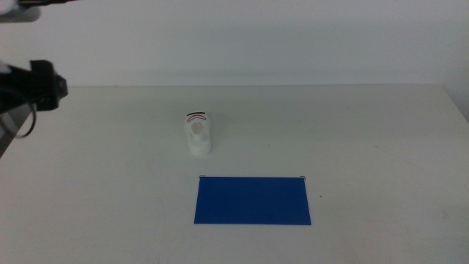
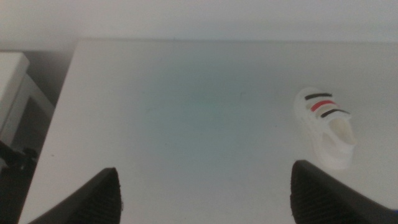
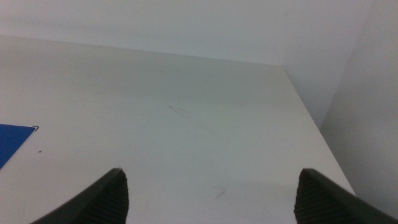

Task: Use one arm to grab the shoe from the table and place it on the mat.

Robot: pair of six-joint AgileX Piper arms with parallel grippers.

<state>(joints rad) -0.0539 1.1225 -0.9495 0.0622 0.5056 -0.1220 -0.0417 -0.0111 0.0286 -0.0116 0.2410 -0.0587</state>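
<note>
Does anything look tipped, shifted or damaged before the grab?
Nothing stands out. The shoe stands upright on the table, clear of the flat mat. Both grippers are open, the left gripper aimed near the shoe.

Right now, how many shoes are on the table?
1. The shoe stands on the table, just behind the blue mat and apart from it. Nothing in these views could hide another.

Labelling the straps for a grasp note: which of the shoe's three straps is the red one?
The middle strap on the shoe is red. The strap on either side of it is black. The left claw is open and well clear of it.
</note>
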